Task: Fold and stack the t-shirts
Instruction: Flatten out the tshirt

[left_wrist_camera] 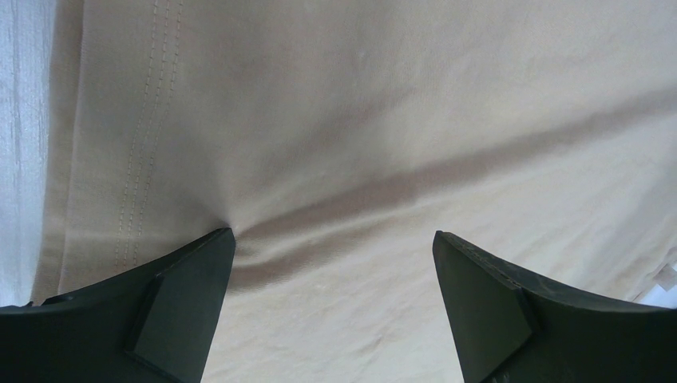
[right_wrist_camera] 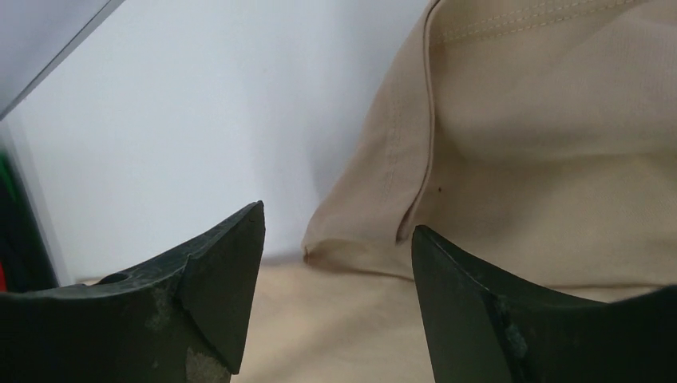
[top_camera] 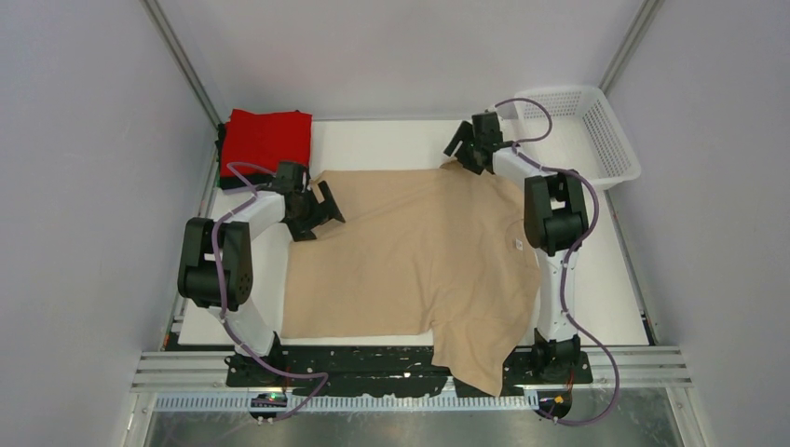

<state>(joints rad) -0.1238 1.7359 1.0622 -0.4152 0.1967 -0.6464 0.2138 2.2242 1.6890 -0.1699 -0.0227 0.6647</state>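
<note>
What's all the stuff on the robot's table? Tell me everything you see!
beige t-shirt: 1, tan, spread flat mid-table, one sleeve hanging over the near edge
red t-shirt: 1, bright red, folded, far left corner
dark cloth: 1, blackish, peeking from under the red t-shirt, mostly hidden
mesh basket: 1, white, far right corner
table: 1, white
left claw: 1, black, open, over the beige t-shirt's left edge
right claw: 1, black, open, at its far right corner

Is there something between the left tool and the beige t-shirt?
Nothing visible stands between them. The left tool is open directly over the beige t-shirt, and only bare cloth shows in its opening.
</note>
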